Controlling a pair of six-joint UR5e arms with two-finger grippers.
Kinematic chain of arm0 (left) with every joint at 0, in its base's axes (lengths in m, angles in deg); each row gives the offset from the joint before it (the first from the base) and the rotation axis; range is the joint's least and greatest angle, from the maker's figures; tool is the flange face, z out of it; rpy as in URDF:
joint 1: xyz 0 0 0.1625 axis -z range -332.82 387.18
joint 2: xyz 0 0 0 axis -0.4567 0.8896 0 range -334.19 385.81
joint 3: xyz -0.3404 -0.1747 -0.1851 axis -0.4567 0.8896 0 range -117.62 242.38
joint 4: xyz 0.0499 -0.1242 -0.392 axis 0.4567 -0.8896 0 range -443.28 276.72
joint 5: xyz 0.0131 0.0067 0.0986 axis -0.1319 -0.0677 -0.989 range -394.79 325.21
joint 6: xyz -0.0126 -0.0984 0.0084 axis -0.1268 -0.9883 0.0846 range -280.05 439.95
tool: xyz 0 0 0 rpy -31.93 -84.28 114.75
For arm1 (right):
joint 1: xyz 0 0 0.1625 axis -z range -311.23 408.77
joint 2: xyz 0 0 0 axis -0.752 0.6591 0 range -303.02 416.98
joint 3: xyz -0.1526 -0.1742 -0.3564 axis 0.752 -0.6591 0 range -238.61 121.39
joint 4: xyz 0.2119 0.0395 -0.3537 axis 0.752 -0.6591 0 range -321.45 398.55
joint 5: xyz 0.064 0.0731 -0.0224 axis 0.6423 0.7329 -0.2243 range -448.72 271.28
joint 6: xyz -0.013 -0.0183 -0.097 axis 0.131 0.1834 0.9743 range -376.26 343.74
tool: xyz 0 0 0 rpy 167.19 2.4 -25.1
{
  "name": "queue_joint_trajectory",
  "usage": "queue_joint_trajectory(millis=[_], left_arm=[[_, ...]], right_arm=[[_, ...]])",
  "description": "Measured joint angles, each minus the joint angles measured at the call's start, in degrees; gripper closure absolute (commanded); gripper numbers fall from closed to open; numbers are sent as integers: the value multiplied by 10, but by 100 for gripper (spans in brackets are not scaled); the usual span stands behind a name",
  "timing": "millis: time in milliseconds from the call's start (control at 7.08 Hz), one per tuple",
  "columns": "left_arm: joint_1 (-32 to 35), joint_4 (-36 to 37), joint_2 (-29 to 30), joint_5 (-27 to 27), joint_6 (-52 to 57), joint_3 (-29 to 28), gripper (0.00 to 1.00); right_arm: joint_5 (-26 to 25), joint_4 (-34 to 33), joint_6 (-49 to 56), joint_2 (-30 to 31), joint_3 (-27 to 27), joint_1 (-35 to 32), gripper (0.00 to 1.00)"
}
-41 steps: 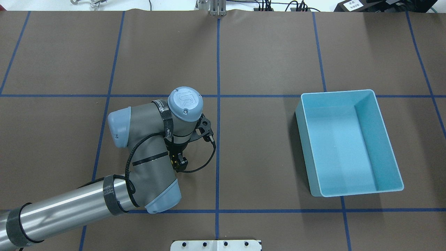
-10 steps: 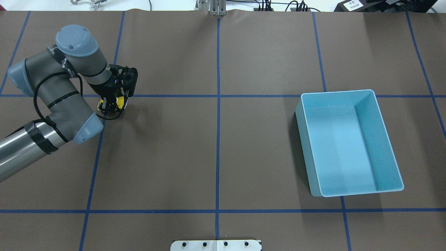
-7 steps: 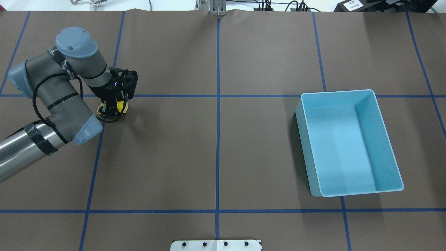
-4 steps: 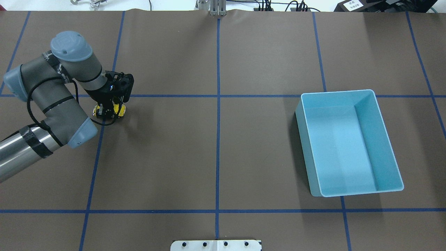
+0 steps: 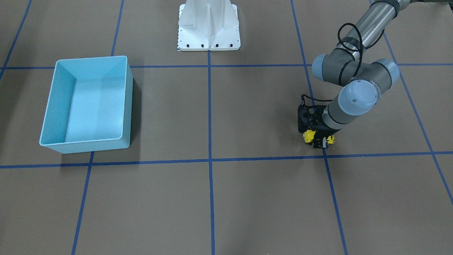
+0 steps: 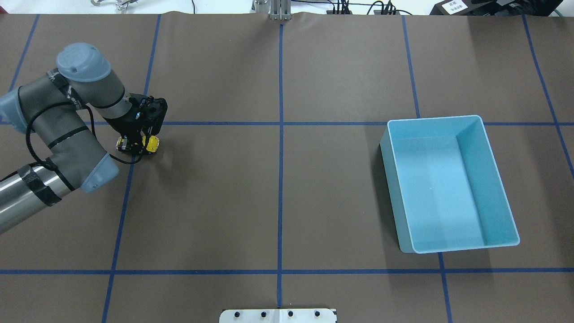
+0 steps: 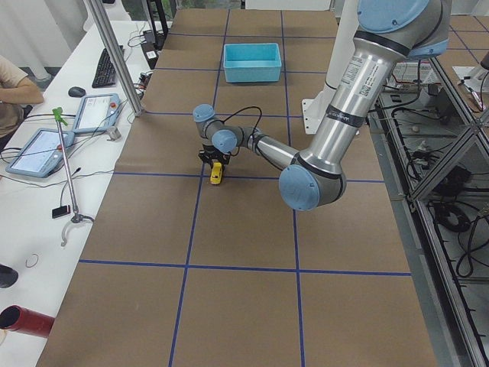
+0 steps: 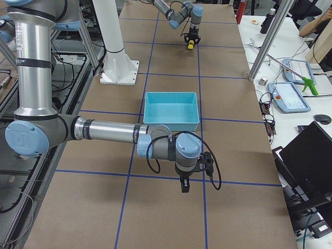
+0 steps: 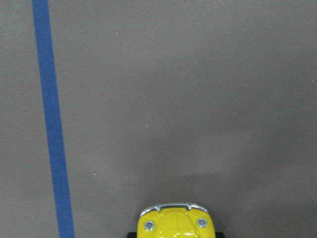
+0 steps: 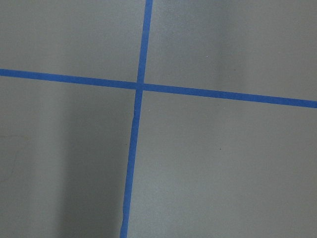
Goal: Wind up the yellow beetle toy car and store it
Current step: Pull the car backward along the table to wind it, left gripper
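Note:
The yellow beetle toy car (image 6: pixel 152 143) is down at the brown table cover on the left side, its yellow ends showing on either side of the black fingers. My left gripper (image 6: pixel 136 145) is shut on it from above; the front-facing view shows the same grip on the car (image 5: pixel 309 136). In the left wrist view only the car's nose and silvery bumper (image 9: pixel 174 222) show at the bottom edge. The light-blue bin (image 6: pixel 432 118) stands far to the right, with nothing in it. My right gripper (image 8: pixel 185 187) hangs over bare table in the exterior right view only, empty, and I cannot tell whether it is open or closed.
Blue tape lines (image 6: pixel 280 134) divide the brown cover into squares. A white robot base plate (image 5: pixel 208 26) sits at the robot's edge. Operators' desks with tablets and a keyboard (image 7: pixel 107 67) run along the table's far side.
The left arm has carried the car from mid-table to the left side. Over the last second the gripper and car have slid further left and slightly toward the robot, still gripped.

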Motion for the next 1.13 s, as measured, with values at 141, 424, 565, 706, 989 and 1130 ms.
queue_joint_trajectory(millis=[141,424,565,706,989,1130], left_arm=[[1,-7,-5,2,2,2,100],[5,-21,-13,6,6,5,100],[8,-26,-18,15,11,5,100],[10,-33,-26,23,15,5,100],[19,-49,-39,36,20,5,100],[24,-54,-42,42,24,5,100]], right_arm=[[0,0,0,0,0,0,0],[0,0,0,0,0,0,0],[0,0,0,0,0,0,0],[0,0,0,0,0,0,0],[0,-1,0,0,0,0,0],[1,-1,0,0,0,0,0]])
